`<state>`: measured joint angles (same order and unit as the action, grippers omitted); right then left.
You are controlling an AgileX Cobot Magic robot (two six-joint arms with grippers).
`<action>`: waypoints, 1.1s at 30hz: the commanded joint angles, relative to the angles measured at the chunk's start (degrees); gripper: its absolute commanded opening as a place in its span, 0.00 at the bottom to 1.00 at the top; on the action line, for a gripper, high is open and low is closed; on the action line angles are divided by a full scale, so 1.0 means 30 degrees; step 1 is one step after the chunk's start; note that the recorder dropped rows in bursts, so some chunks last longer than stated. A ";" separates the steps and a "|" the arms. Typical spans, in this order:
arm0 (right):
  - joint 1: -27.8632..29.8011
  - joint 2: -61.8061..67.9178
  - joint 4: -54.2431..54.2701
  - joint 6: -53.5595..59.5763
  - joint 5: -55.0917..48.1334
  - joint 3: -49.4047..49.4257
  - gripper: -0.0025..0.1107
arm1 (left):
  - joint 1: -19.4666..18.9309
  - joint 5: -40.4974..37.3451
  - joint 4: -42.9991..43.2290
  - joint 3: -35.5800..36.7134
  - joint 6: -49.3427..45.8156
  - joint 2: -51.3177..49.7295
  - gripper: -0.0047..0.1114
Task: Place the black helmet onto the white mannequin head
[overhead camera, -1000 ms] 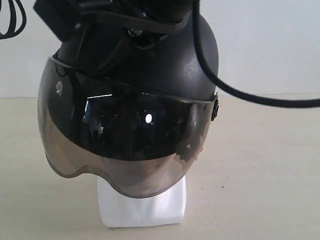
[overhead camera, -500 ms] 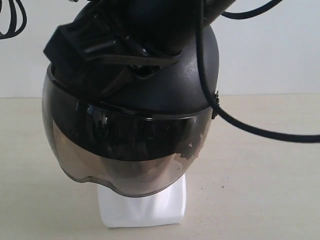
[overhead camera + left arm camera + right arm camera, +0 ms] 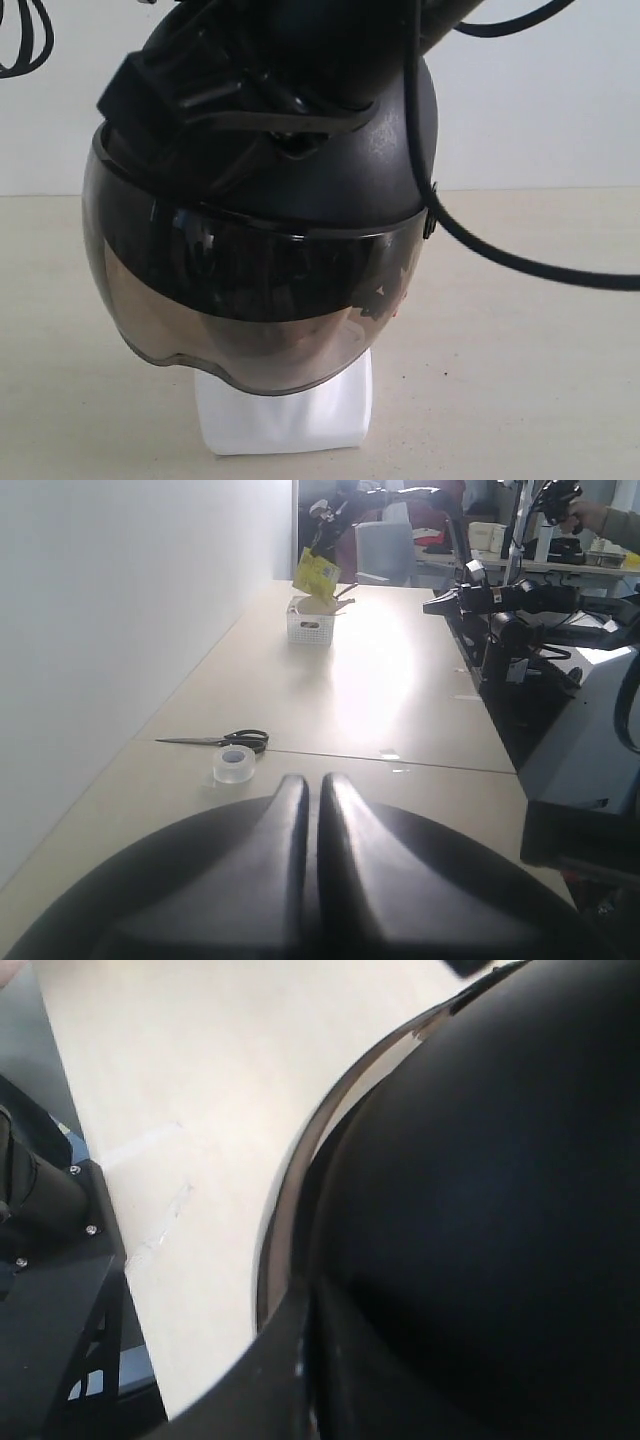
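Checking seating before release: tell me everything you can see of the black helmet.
The black helmet is a dark rounded shell with a smoky tinted visor down in front and a pivot stud at the side. It sits tilted over the white mannequin head, of which only the base shows below the visor. A black arm and cable lie against its crown; the grip point is hidden.

- soft, even light across the exterior view; pale worktop [image 3: 520,330] slightly washed out, barely a shadow on it.
- dim amber sheen and murky reflections on the visor [image 3: 250,300] of the black helmet [image 3: 385,160].
- hard white glare on the worktop in the left wrist view; left claw [image 3: 312,870] near, dark, soft-edged.
- right wrist view blurred, helmet shell nearly featureless, worktop overexposed.
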<state>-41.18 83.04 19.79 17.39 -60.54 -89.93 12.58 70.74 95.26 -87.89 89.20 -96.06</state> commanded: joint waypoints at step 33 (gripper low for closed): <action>0.0012 -0.6313 -1.3526 -0.7180 -0.3142 0.1460 0.02 | -0.3657 -0.0258 0.1564 0.0445 0.3214 0.1988 0.08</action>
<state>-41.18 64.81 -16.44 -1.65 -68.86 -87.21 3.57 70.11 99.72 -87.52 96.13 -91.44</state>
